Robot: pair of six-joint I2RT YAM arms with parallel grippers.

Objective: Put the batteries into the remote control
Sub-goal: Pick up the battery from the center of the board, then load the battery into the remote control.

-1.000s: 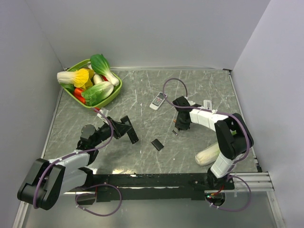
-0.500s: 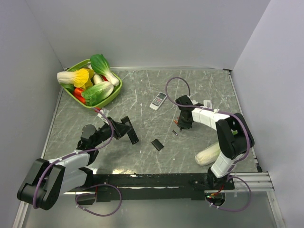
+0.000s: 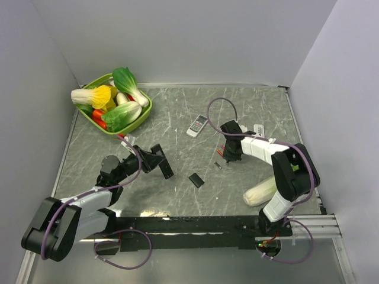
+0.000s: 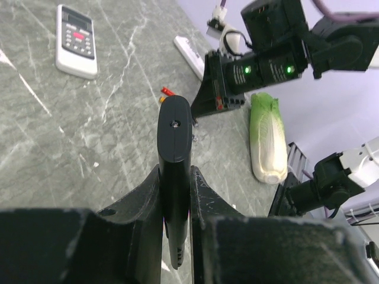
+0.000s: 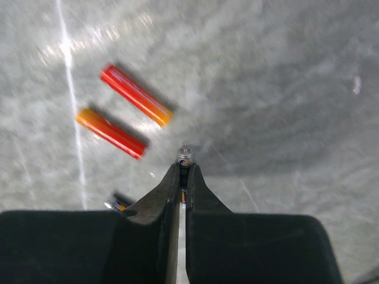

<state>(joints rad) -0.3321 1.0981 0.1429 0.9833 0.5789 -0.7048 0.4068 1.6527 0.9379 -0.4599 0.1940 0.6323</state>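
Pinching one slim battery point(image 5: 185, 155) at its very fingertips, the right gripper point(image 5: 183, 170) could let the round cell roll or pivot loose. Two orange-red batteries point(image 5: 136, 94) lie at ten o'clock. At nine o'clock, the left gripper point(image 4: 176, 174) clamps the black remote point(image 4: 174, 127).

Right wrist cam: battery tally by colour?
Orange-red batteries, loose on the table: 2
Silvery-tipped battery, pinched in the right hand: 1
Dark-ended battery, part-hidden by the hand, likely one: 1
Total: 4, of which 3 are certain
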